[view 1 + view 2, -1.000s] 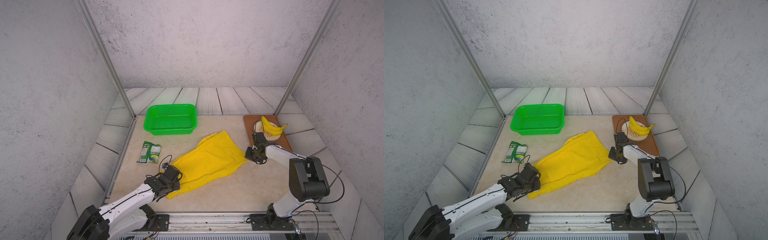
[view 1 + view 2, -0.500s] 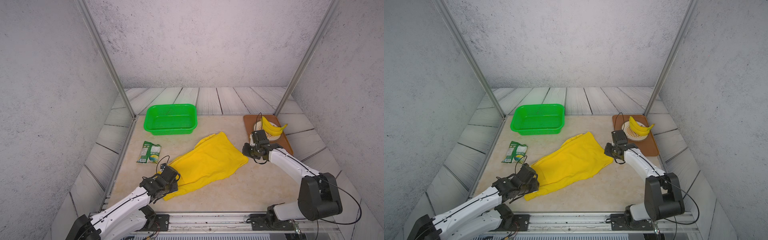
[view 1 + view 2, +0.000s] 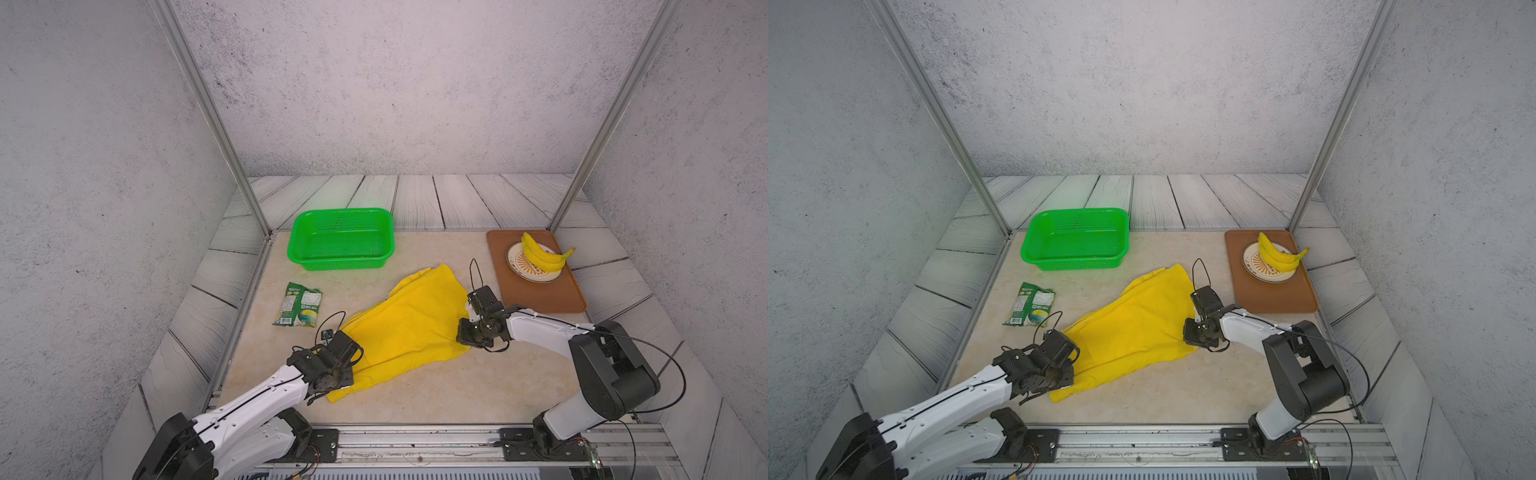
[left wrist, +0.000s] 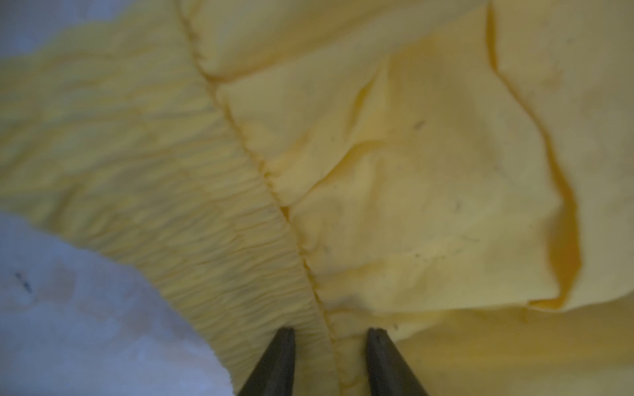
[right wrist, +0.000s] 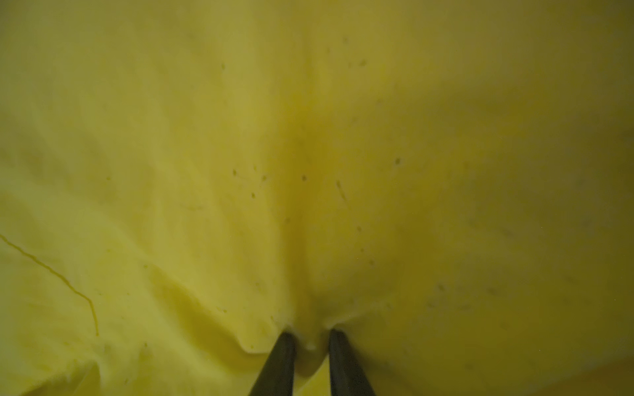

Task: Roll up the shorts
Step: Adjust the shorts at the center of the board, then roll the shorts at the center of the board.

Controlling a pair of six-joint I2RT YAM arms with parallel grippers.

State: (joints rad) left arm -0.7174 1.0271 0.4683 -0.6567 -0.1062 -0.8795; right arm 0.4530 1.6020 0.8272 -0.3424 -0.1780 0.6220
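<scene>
The bright yellow shorts (image 3: 415, 324) (image 3: 1133, 328) lie spread flat in the middle of the table, running from near left to far right. My left gripper (image 3: 351, 365) (image 3: 1073, 365) is at their near left end. In the left wrist view its jaws (image 4: 331, 336) are part open over the gathered elastic waistband (image 4: 206, 223), with the seam between the fingertips. My right gripper (image 3: 463, 338) (image 3: 1190, 336) is at the shorts' right edge. In the right wrist view its part-open fingers press on the yellow fabric, with a small fold between them.
A green basket (image 3: 340, 212) stands at the back left. A green snack packet (image 3: 299, 305) lies left of the shorts. At the back right a brown tray (image 3: 548, 299) carries a plate (image 3: 519, 270) with bananas (image 3: 540, 253).
My right gripper has moved from beside the tray toward me along the shorts' right edge and opened partway on the fabric. The left gripper shifted slightly at the waistband end, opening and closing again.
</scene>
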